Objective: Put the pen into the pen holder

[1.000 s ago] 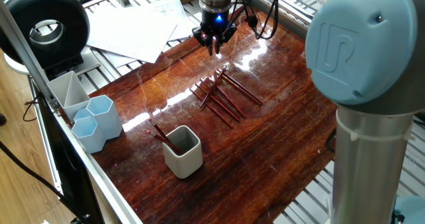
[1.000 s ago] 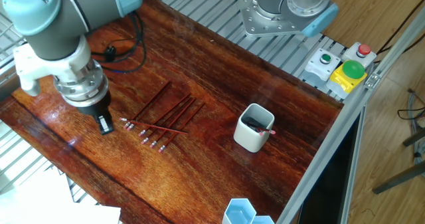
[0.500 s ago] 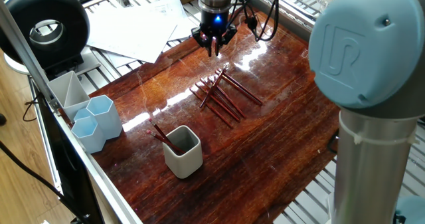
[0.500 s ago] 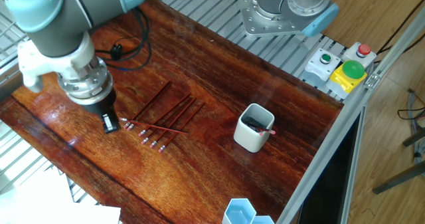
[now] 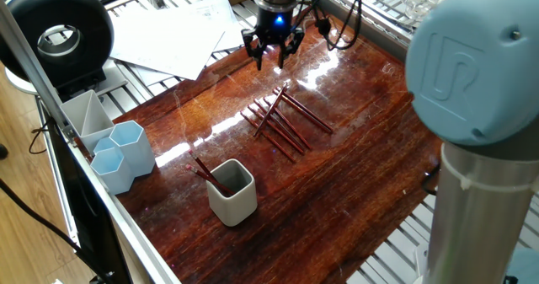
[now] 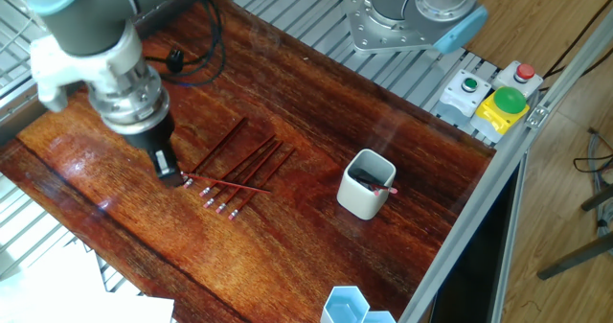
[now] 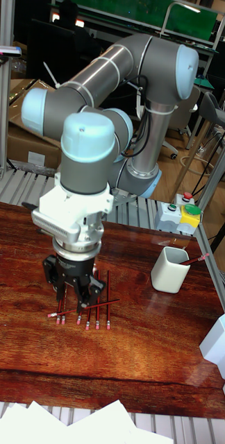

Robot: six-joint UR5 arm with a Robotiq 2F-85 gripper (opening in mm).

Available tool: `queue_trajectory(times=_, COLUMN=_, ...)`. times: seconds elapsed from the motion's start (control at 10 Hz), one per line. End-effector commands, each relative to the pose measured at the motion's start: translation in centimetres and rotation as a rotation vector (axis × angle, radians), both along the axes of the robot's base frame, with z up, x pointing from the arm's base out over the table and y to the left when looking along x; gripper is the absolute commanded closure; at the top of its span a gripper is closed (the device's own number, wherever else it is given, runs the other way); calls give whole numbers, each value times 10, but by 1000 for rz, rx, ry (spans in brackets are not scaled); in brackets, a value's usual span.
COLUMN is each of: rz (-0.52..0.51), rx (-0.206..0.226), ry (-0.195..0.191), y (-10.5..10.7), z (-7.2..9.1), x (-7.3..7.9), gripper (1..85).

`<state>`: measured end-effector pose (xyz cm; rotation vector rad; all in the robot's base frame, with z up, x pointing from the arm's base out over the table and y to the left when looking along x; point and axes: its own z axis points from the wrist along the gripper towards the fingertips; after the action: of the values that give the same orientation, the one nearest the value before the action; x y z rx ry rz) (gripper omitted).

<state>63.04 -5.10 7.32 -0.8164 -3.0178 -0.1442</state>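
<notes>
Several red pens (image 5: 283,119) lie in a loose pile on the dark wooden table (image 5: 354,191), also visible in the other fixed view (image 6: 238,170) and the tall view (image 7: 85,309). My gripper (image 5: 272,56) hangs just above the pile's far, eraser-tipped ends (image 6: 170,170), fingers spread, nothing between them (image 7: 73,297). The off-white pen holder (image 5: 232,191) stands upright near the table's front edge with a couple of red pens leaning inside; it appears too in the other fixed view (image 6: 367,184) and the tall view (image 7: 169,269).
Pale blue hexagonal cups (image 5: 125,152) and a grey compartment tray (image 5: 84,114) stand at the left edge. Loose papers (image 5: 173,31) and a black ring lamp (image 5: 55,35) lie behind. A button box (image 6: 493,98) and the arm's base (image 6: 412,16) sit beyond the holder.
The gripper has shifted toward the eraser ends of the pen pile, and its fingers have spread from nearly together to open. Pens and holder have not moved.
</notes>
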Motion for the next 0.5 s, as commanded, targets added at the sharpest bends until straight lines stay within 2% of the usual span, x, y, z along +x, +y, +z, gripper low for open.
queue_trajectory(times=0.0, rz=-16, rx=20, ry=-18, y=-1, z=-1, x=-13, gripper=317)
queue_trajectory(times=0.1, rz=-17, rx=48, ry=-22, y=6, z=-8, x=-11, gripper=320)
queue_trajectory(times=0.4, rz=-20, rx=68, ry=-45, y=11, z=-7, x=-5, gripper=320)
